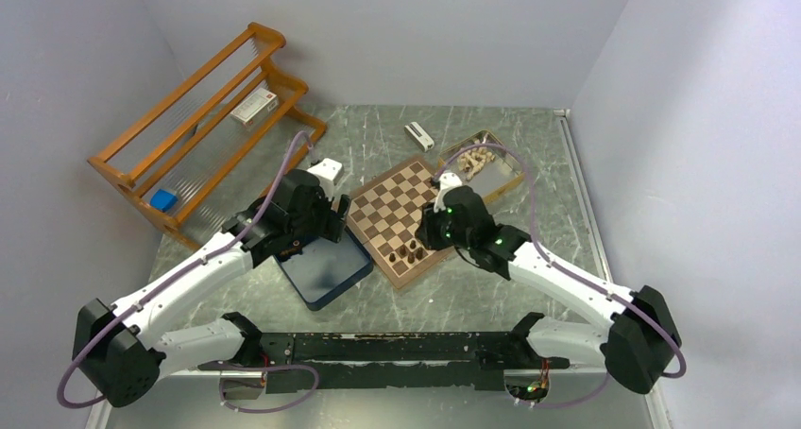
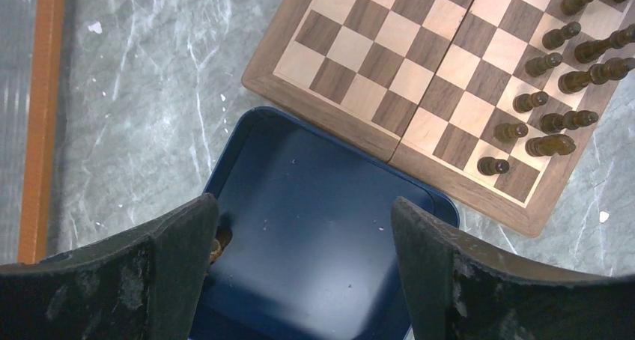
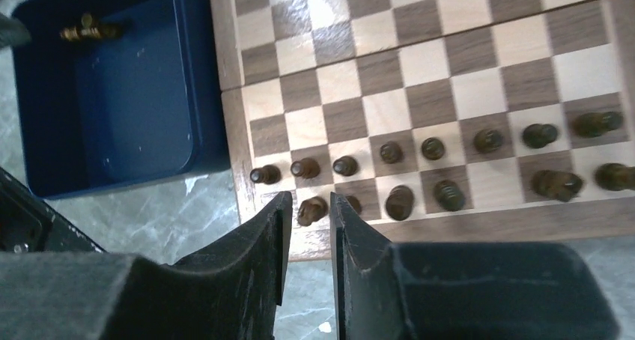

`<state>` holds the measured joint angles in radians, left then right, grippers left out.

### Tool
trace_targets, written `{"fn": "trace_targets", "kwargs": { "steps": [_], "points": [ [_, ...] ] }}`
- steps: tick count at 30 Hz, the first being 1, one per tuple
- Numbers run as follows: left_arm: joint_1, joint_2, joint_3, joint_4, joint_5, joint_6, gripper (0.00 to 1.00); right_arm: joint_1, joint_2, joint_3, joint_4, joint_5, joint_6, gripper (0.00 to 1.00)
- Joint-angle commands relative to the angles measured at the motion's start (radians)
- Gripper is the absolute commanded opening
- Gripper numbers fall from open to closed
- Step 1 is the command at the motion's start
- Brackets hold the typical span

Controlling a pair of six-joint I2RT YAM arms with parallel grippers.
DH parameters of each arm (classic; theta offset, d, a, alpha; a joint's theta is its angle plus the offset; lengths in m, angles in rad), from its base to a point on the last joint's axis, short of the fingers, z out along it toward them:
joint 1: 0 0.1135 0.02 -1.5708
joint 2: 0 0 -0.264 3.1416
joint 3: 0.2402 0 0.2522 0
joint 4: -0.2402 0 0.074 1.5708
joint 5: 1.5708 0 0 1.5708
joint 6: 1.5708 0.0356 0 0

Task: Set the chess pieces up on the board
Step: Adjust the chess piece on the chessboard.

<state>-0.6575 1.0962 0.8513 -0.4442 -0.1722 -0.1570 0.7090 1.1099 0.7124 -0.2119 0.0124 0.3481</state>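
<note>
The board lies mid-table, with several dark chess pieces in two rows along its near edge; they also show in the left wrist view and the right wrist view. My right gripper is over the board's near corner, its jaws nearly closed and well above a dark piece on a back-row square. My left gripper hangs wide open and empty over the dark blue box. One dark piece lies in the box beside the left finger and also shows in the right wrist view.
The blue box touches the board's left edge. A tray of pale pieces sits at the board's far right corner, with a small white box behind the board. A wooden rack stands at the far left.
</note>
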Motion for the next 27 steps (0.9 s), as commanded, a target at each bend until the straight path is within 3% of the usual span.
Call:
{"fn": "trace_targets", "kwargs": {
  "steps": [1,8,27],
  "points": [
    [0.0,-0.038,-0.017,0.05,-0.001,0.046,0.89,0.065,0.049,0.018,-0.041,0.057,0.028,0.29],
    [-0.001,-0.07,-0.043,0.055,-0.001,0.052,0.89,0.125,0.107,0.041,-0.085,0.158,0.015,0.29],
    [0.0,-0.08,-0.043,0.063,-0.012,0.062,0.9,0.145,0.193,0.052,-0.06,0.208,-0.009,0.26]
  ]
}}
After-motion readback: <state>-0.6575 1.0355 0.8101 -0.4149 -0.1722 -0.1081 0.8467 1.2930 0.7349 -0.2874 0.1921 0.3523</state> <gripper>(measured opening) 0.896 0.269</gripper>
